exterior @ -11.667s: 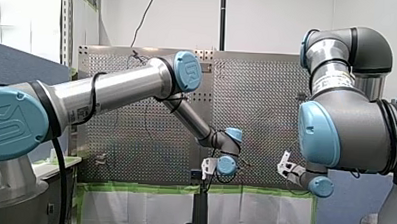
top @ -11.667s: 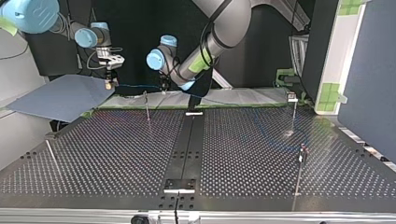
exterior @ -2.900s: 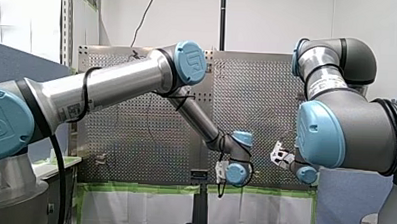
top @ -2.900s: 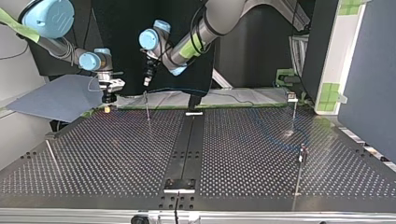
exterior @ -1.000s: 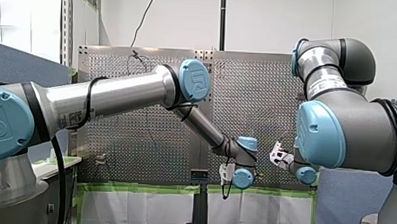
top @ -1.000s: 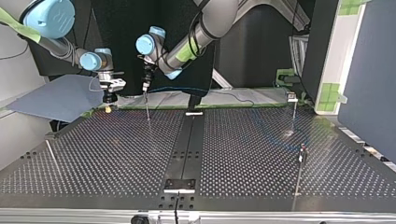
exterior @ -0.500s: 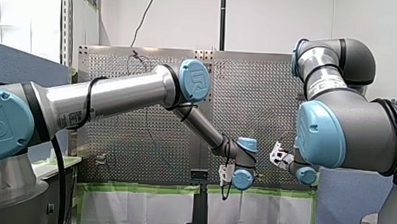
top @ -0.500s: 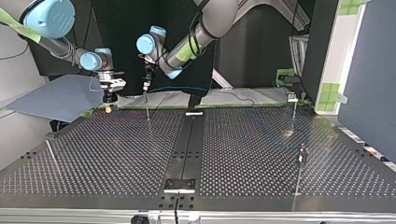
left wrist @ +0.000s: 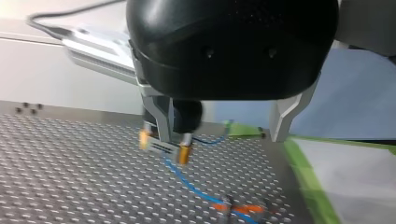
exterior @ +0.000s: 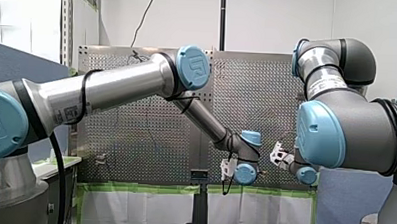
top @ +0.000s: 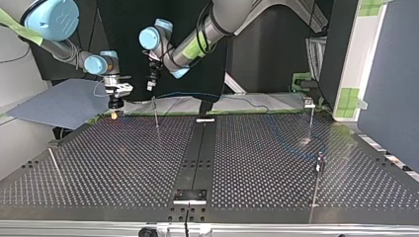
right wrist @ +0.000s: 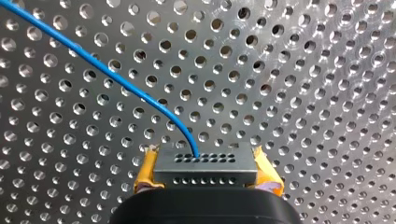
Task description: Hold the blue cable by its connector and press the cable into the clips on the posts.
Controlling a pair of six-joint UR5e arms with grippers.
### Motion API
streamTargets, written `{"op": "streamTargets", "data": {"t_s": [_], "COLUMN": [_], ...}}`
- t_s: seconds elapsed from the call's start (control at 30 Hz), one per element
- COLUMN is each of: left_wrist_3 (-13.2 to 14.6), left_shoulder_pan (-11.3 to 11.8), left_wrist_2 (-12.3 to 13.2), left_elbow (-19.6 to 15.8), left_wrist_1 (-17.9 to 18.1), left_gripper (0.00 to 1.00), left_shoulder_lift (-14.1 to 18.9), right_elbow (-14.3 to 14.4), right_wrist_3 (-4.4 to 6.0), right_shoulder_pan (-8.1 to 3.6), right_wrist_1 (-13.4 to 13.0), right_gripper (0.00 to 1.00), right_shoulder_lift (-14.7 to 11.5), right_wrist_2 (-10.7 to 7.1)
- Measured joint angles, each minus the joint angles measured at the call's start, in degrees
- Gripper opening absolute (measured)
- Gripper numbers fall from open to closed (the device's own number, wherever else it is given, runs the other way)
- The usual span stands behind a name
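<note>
My right gripper [right wrist: 205, 179] is shut on the grey connector [right wrist: 205, 163], its yellow pads [right wrist: 145, 172] on both sides. The blue cable [right wrist: 116, 79] leaves the connector and curves over the perforated table. In the top view my right gripper [top: 114, 114] hangs low at the table's far left corner. My left gripper [top: 151, 85] hovers above and just left of a thin post [top: 155, 112], with the cable [top: 190, 94] strung behind it. In the left wrist view its metal fingers [left wrist: 282, 119] stand open with nothing between them, and the connector [left wrist: 163, 147] lies ahead.
More posts stand at the top view's right [top: 311, 114], [top: 318, 170], and a leaning one at its left [top: 55, 165]. A black rail [top: 197, 153] splits the table. A grey sheet [top: 64, 103] lies beyond the far left corner. Green tape [left wrist: 308, 177] edges the table.
My left gripper has lifted off the thin post's top and shifted a little to the top view's left. My right gripper and the connector have stayed put.
</note>
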Motion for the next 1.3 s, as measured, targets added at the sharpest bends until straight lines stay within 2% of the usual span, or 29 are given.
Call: {"op": "streamTargets", "data": {"t_s": [0.13,0.33,0.53,0.8,1.3], "left_wrist_3": [-1.2,-2.9,-5.22,-8.4,-9.53], "left_shoulder_pan": [-0.58,-0.25,0.04,0.42,0.2], "left_wrist_2": [-1.07,-3.13,-2.45,-1.77,-2.64], "left_elbow": [-1.96,-4.75,-7.44,-11.46,-18.67], "left_wrist_1": [1.89,4.66,6.98,7.41,5.99], "left_gripper": [1.0,1.0,1.0,1.0,1.0], "left_shoulder_lift": [1.97,4.74,7.45,11.48,18.68], "right_elbow": [-0.01,0.04,0.05,0.05,0.05], "right_wrist_3": [-0.05,-0.14,-0.16,-0.1,-0.02], "right_shoulder_pan": [-0.07,-0.04,0.01,0.09,0.17], "right_wrist_1": [0.12,0.43,1.59,2.11,2.13], "right_gripper": [0.0,0.0,0.0,0.0,0.0], "right_shoulder_lift": [0.0,0.01,0.05,0.04,0.07], "right_wrist_2": [0.58,0.84,0.9,1.1,1.13]}}
